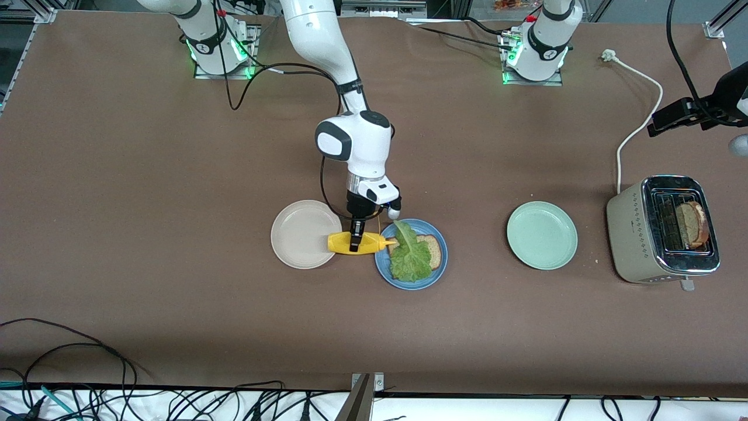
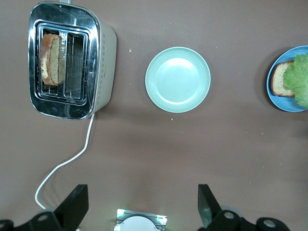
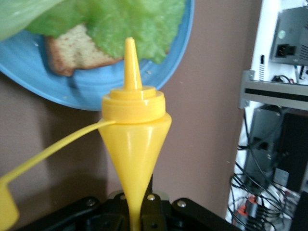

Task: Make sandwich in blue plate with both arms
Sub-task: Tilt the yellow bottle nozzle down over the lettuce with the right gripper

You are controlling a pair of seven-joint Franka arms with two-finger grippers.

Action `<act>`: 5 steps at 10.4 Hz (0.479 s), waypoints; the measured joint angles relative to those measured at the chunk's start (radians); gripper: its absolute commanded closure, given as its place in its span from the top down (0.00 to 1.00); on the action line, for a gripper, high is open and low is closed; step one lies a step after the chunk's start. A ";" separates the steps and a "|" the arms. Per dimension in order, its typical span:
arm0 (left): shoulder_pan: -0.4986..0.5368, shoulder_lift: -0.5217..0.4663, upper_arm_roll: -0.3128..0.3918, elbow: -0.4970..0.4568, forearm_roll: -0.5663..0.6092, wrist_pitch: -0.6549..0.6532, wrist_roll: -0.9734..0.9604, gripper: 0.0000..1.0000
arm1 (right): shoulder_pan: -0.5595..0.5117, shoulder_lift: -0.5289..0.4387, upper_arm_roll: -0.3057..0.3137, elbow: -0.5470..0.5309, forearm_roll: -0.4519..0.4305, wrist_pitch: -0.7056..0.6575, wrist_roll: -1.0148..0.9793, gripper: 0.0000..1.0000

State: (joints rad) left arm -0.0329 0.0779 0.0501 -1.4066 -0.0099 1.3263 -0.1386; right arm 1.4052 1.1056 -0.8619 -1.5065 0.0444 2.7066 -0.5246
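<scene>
Sandwich (image 1: 412, 252) half-built on plate (image 1: 439, 266): right hand (image 1: 354, 244) clamped on bottle (image 1: 356, 242), nozzle aimed at lettuce (image 1: 409, 257) for saucing; left hand (image 2: 139, 211) fully open, waiting above desk (image 1: 175, 304).

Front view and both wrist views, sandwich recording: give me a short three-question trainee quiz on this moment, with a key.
1. True or false: the right gripper is shut on the yellow plastic squeeze bottle.
2. What lies on the round glossy blue plate? A) nothing B) brown bread slice under a crinkled green lettuce leaf C) two stacked slices
3. Fill in: the second bread slice stands in the ______, at the left arm's end of the table.

Key: 1 true. 2 B. 3 silver toaster.
</scene>
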 measured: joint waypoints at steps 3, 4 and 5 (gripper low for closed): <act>0.011 0.000 0.001 0.000 0.000 0.000 0.000 1.00 | 0.091 -0.039 -0.103 0.014 0.063 -0.159 0.017 0.00; 0.019 0.000 0.001 0.000 0.000 0.000 0.000 1.00 | 0.110 -0.069 -0.124 0.015 0.084 -0.213 0.017 0.00; 0.028 0.001 0.001 0.000 0.000 0.000 0.000 1.00 | 0.115 -0.109 -0.136 0.016 0.092 -0.260 0.017 0.00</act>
State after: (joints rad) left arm -0.0050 0.0787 0.0512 -1.4065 -0.0098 1.3263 -0.1386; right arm 1.5205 0.9970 -0.9982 -1.4900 0.1367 2.4465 -0.5076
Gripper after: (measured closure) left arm 0.000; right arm 0.960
